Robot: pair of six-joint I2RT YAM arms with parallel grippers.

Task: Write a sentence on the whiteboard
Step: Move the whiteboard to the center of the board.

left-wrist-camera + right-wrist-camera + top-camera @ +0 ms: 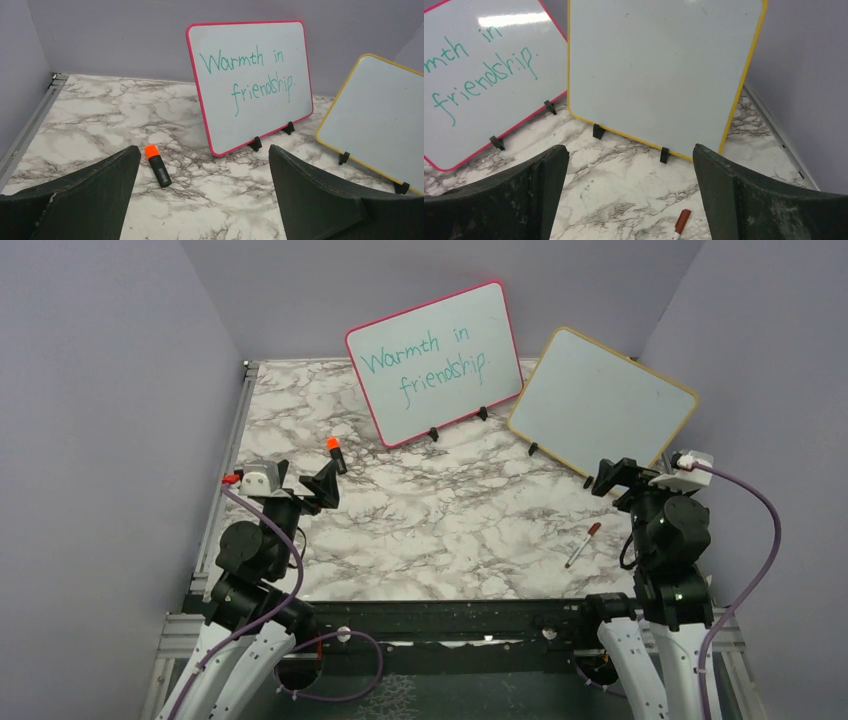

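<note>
The right fingers (744, 200) and the left fingers (90, 200) are spread wide, holding nothing. The whiteboard (603, 400), blank, stands tilted back on small feet at the back right of the table (450, 530) (light and easily tipped, I judge, so press gently). The marker (582, 545) lying near the right arm looks thin, stiff and slick, and is best pinched at mid-barrel.
</note>
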